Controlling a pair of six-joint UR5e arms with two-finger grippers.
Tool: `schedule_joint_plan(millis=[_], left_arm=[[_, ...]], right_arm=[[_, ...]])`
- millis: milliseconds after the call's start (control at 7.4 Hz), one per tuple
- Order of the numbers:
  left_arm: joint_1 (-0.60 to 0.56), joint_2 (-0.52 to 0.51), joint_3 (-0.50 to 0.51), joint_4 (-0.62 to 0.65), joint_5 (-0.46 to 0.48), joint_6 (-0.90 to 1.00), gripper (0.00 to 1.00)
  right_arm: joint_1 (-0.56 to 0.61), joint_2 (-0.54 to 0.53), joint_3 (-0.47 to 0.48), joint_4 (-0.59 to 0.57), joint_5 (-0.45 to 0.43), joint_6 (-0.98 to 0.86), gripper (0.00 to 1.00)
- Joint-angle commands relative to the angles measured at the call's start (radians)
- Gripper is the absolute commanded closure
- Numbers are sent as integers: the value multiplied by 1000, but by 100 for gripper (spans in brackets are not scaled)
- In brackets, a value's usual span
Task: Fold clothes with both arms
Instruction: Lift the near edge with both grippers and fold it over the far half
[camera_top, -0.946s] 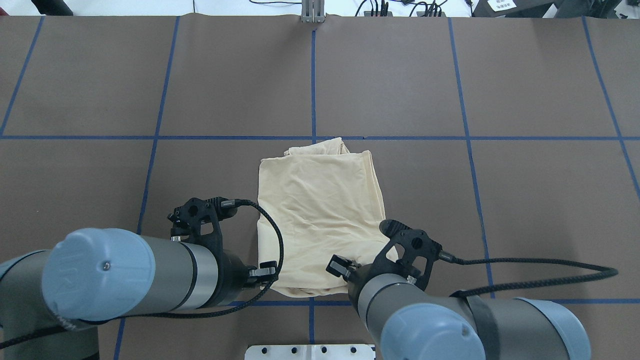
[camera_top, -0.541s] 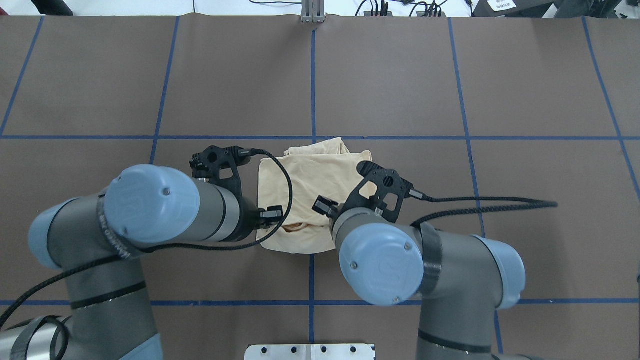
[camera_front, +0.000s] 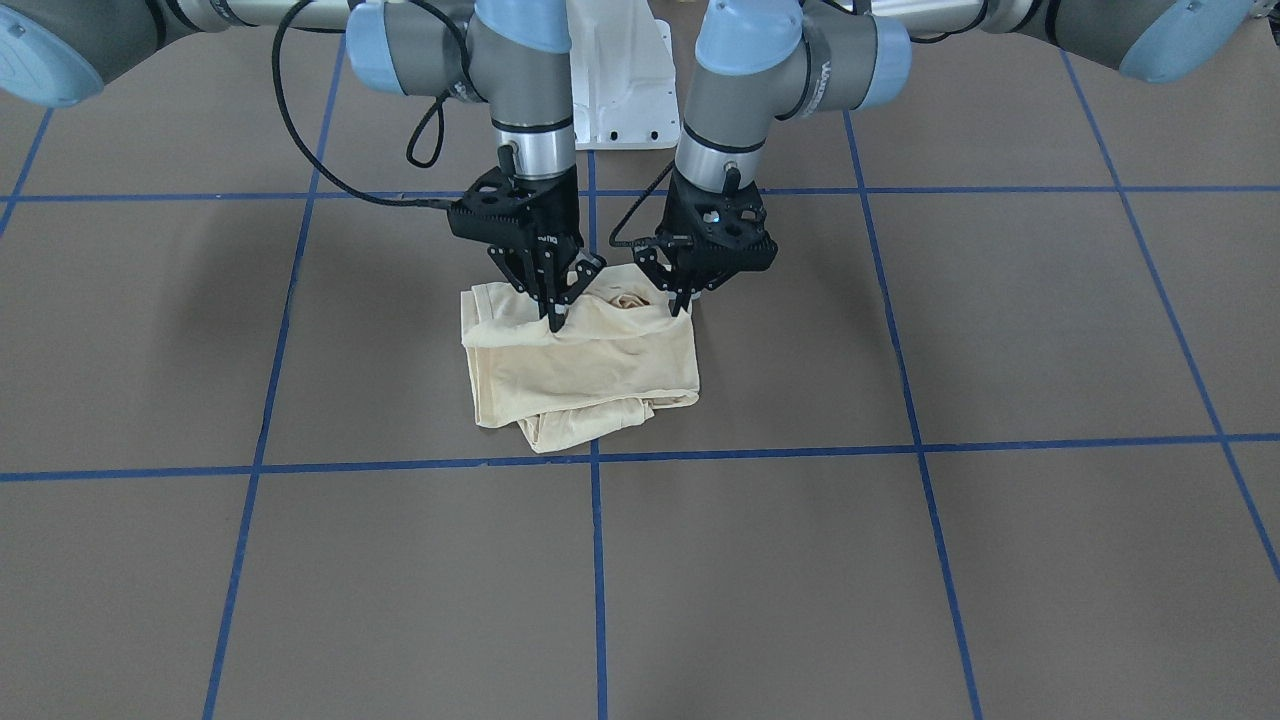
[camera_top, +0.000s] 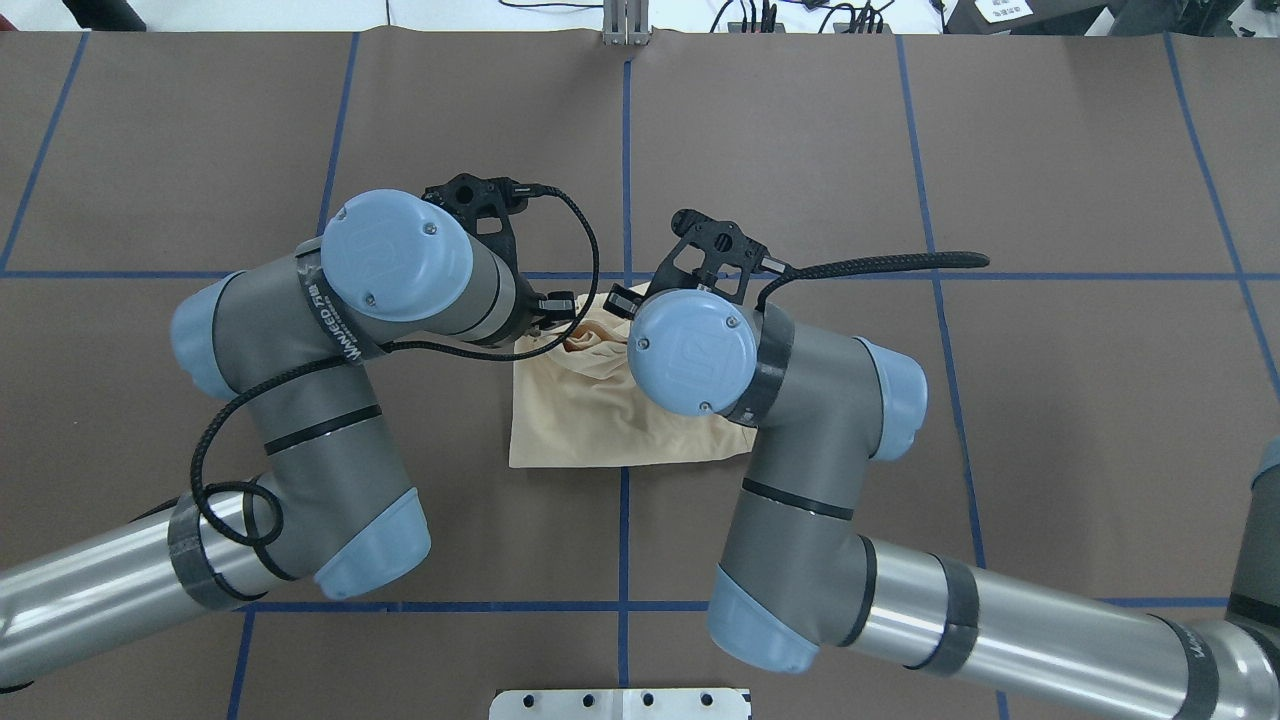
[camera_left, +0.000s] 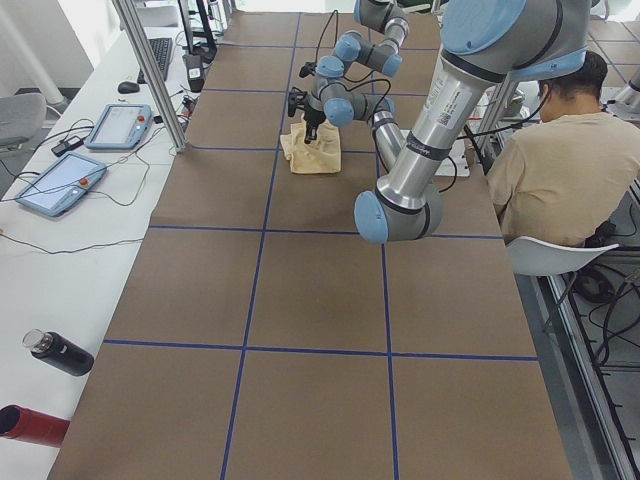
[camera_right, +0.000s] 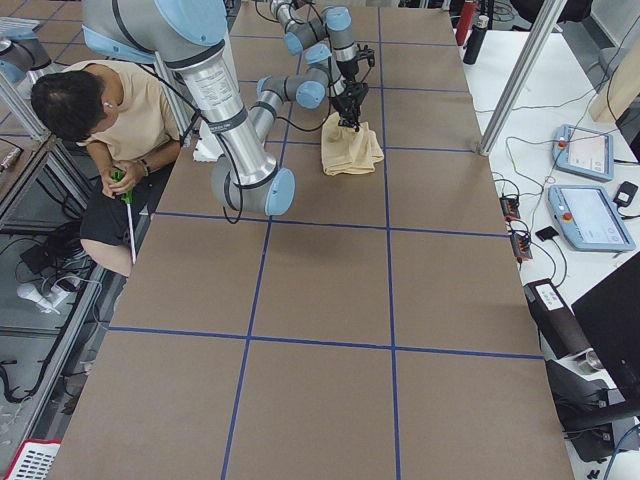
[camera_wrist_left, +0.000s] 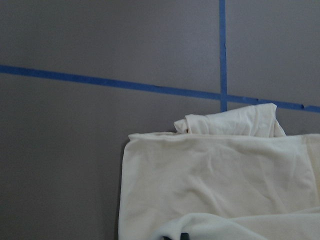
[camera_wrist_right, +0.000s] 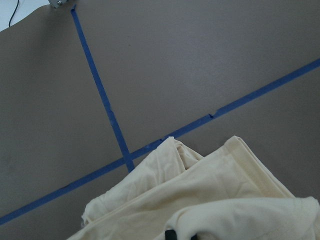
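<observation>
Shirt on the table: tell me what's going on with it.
A fold of the cream shirt is under way. The left gripper and the right gripper each have their fingers pinched on one edge of it, held up over the part that lies flat on the brown table. That edge is doubled back over the lower layer but not yet laid down, so the fold is only partly done.

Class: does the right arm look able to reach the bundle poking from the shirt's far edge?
Likely yes: the bundle lies bare just beyond the right tool, though that tool is gripping the shirt.
</observation>
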Motion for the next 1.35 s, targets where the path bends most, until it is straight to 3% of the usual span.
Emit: schedule_joint_plan(millis=[0, 406, 541, 676, 946, 1217], left_arm=[[-37, -8, 128, -114, 0, 34, 100], [-52, -11, 185, -156, 1, 62, 100], [-52, -11, 185, -162, 0, 63, 57], [-52, -7, 181, -176, -2, 94, 1], [-84, 3, 150, -188, -47, 221, 0], [-148, 105, 61, -193, -114, 385, 0]], right_arm=[[58, 41, -124, 70, 59, -93, 100], [73, 44, -167, 105, 70, -130, 100], [73, 47, -184, 125, 70, -133, 94], [76, 56, -187, 128, 75, -226, 1], [147, 78, -178, 117, 266, -283, 0], [103, 75, -173, 116, 250, -288, 0]])
